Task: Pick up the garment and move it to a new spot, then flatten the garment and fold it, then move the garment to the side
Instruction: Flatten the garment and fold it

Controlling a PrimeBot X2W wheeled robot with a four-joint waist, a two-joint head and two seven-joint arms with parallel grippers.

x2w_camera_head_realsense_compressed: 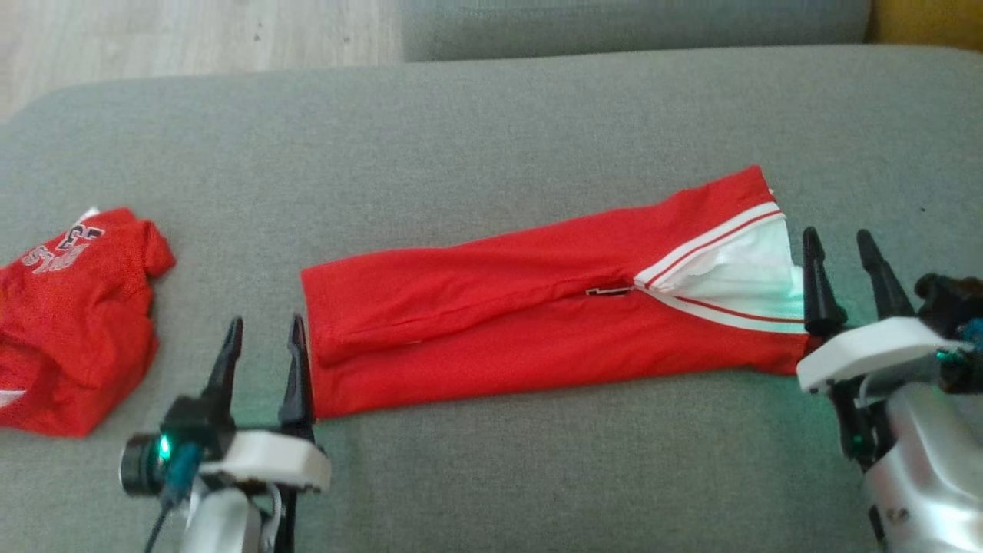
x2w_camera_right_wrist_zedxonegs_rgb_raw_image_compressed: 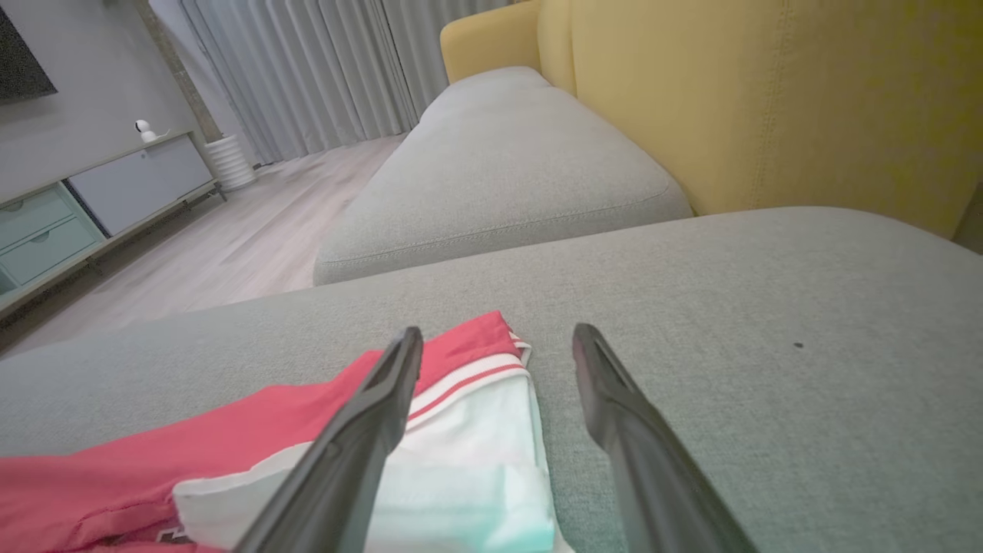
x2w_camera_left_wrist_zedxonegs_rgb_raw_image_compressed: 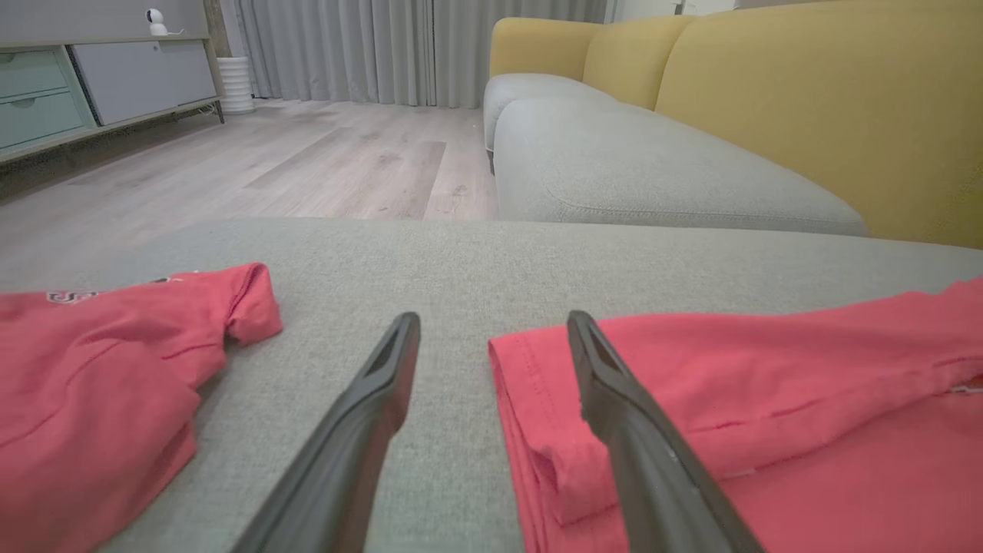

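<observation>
On the grey seat cushion (x2w_camera_head_realsense_compressed: 491, 130), across the middle: red garment (x2w_camera_head_realsense_compressed: 499, 315), laid long and narrow, already doubled lengthwise, one fold line along its length. White-trimmed opening with pale lining (x2w_camera_head_realsense_compressed: 741, 276) at the robot's right end. Mostly flat; slight ridge in the upper layer near the left end.

At the left end: left gripper (x2w_camera_head_realsense_compressed: 266, 326), fingers well apart, inner finger just beside the hem corner, perhaps touching. Nothing pinched. Confirmed from the left wrist view: hem edge (x2w_camera_left_wrist_zedxonegs_rgb_raw_image_compressed: 522, 399) partly between the fingers, one finger over the cloth, no grip.

At the right end: right gripper (x2w_camera_head_realsense_compressed: 837, 234), fingers likewise spread, one over the pale lining, the other over bare cushion. No cloth held.

Reading of the layout: one gripper per short end, matched, as suits drawing a long piece straight and flat; spread fingers consistent with cloth lying under its own weight. Lengthwise fold judged done; crosswise fold, end to end, probably next, then the shift aside.

Far left on the same cushion: second red garment (x2w_camera_head_realsense_compressed: 73, 322), bunched, lettering up, well apart from the first. Possibly the side pile; not certain.

Risk: thin fabric, layers apt to slide on regrasp.
</observation>
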